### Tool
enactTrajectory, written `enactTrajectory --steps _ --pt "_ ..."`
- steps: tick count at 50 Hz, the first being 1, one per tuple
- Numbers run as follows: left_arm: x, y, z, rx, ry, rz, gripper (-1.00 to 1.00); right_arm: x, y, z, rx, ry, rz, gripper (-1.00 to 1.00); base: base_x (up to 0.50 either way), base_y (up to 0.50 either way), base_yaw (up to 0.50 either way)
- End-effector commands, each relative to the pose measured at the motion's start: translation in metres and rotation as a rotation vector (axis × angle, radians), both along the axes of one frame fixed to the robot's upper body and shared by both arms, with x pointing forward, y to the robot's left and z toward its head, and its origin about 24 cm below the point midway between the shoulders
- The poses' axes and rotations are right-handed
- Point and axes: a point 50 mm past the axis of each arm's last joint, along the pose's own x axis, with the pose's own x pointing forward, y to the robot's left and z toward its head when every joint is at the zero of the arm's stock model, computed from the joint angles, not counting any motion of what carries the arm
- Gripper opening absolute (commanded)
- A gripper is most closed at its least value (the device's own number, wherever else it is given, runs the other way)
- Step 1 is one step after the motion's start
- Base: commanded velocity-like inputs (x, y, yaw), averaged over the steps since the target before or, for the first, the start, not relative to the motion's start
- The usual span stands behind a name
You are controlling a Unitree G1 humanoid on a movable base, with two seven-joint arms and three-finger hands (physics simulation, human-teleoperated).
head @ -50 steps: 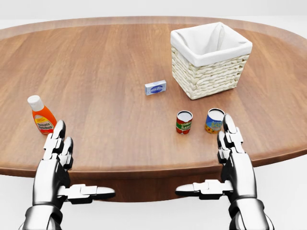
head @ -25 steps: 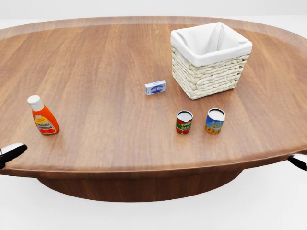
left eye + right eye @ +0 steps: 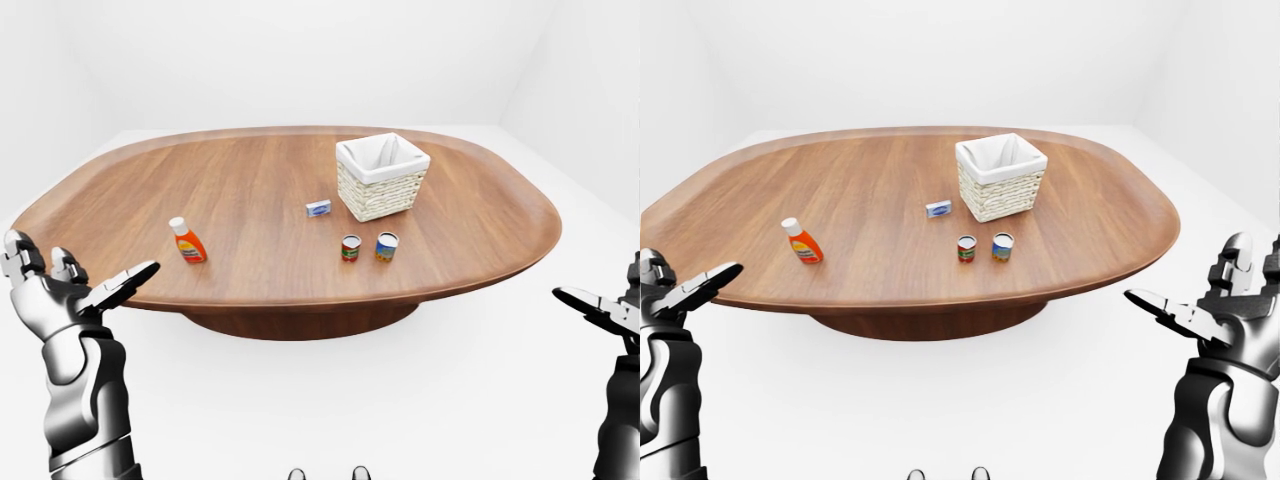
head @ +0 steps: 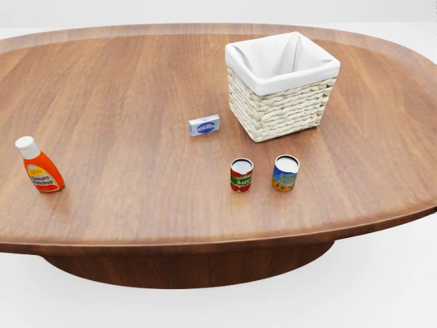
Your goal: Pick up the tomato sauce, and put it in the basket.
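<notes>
- The tomato sauce (image 4: 241, 175) is a small red and green can. It stands upright a little right of the middle of the head view, near the bottom edge of the tabletop (image 4: 136, 89).
- A blue can (image 4: 285, 173) stands just beside it on the right. They do not touch.
- The basket (image 4: 281, 85) sits in the upper right of the head view. It is woven, has a white cloth inside, and looks empty.
- The left hand (image 3: 60, 295) is at the left edge of the left-eye view. Its fingers are shut together and it holds nothing.
- The right hand (image 3: 1215, 305) is at the right edge of the right-eye view. It is shut too, and empty.
- Both hands are well apart from the can, out past the table's sides.
- I think the job is just starting. The right hand looks like the better one to reach in with.
- It should grab the red can only and try not to bump the blue one.
- Then it should lift the can high enough to clear the basket's rim.
- A ketchup bottle (image 4: 39, 166) stands at the left of the head view. A small blue and white box (image 4: 204, 125) lies near the middle.
- The tabletop is big, oval, brown wood, smooth and shiny.
- The room is plain white, with a white floor.
</notes>
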Motion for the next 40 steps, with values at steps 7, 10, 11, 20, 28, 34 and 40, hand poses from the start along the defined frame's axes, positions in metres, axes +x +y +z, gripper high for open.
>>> enactTrajectory --steps 7,10,11,20,28,34,40 --pt "-0.002 0.003 0.006 -0.003 -0.025 0.015 1.00 -0.001 -0.001 -0.002 0.003 0.005 0.004 1.00 0.00 -0.26 0.00" --pt "-0.004 0.003 0.007 -0.004 -0.032 0.015 1.00 -0.003 -0.001 -0.002 0.004 0.002 0.007 1.00 0.00 -0.26 0.00" --pt "-0.004 0.003 0.007 -0.003 -0.033 0.015 1.00 -0.004 -0.001 -0.001 0.002 0.001 0.007 1.00 0.00 -0.27 0.00" --pt "-0.002 0.002 0.005 -0.005 -0.024 0.012 1.00 0.002 -0.001 -0.009 0.014 0.031 0.023 1.00 0.00 -0.27 0.00" --pt "-0.002 0.002 0.006 -0.005 -0.027 0.011 1.00 0.002 0.001 -0.008 0.009 0.028 0.026 1.00 0.00 -0.28 0.00" --pt "-0.002 0.002 0.005 -0.007 -0.025 0.010 1.00 0.002 0.002 -0.006 0.004 0.024 0.028 1.00 0.00 -0.28 0.00" --pt "-0.001 0.002 0.003 -0.011 -0.016 0.009 1.00 0.003 0.004 -0.007 0.001 0.026 0.033 1.00 0.00 -0.28 0.00"
